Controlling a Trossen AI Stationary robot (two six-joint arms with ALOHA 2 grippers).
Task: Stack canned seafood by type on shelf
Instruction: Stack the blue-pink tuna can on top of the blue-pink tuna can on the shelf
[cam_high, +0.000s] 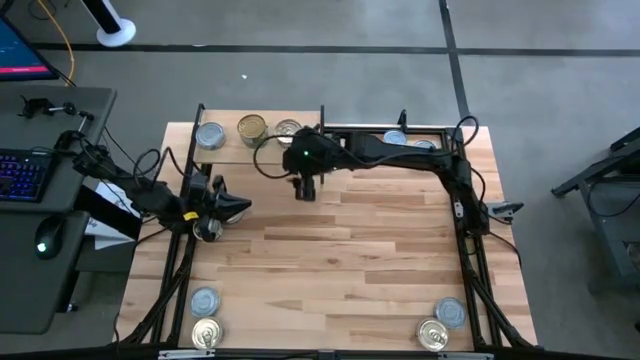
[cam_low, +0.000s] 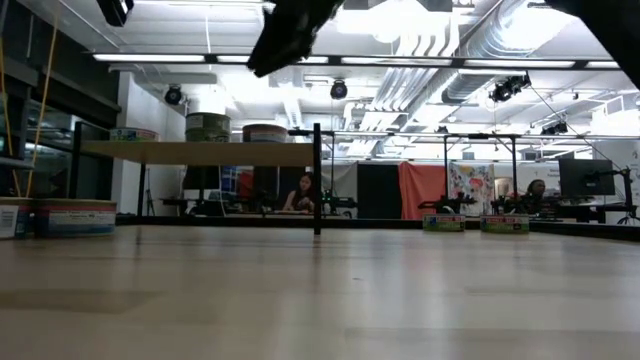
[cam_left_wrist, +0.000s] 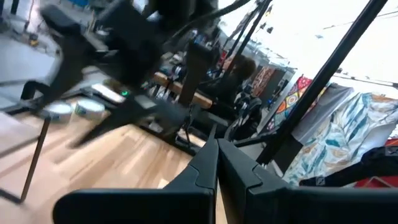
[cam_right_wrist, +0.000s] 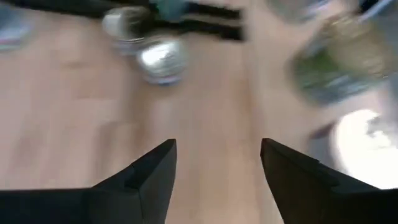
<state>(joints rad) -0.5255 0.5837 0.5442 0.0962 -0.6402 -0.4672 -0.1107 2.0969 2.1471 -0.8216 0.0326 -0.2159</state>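
Note:
The shelf (cam_high: 230, 143) stands at the table's far left, a light-wood board (cam_low: 200, 152) on black uprights. On it sit a silver-blue-topped tin (cam_high: 210, 136), a gold-topped tin (cam_high: 252, 128) and a third tin (cam_high: 288, 130). My right gripper (cam_high: 305, 190) hangs above the table just in front of the shelf's right end. It slants down and is open, with nothing between its fingers (cam_right_wrist: 217, 146). My left gripper (cam_high: 240, 207) waits shut near the table's left edge and holds nothing (cam_left_wrist: 216, 163).
More tins stand in pairs on the table at the near left (cam_high: 205, 316), the near right (cam_high: 441, 324) and the far right (cam_high: 410, 141). Two more tins stand by the left gripper. The middle of the table (cam_high: 340, 250) is bare wood.

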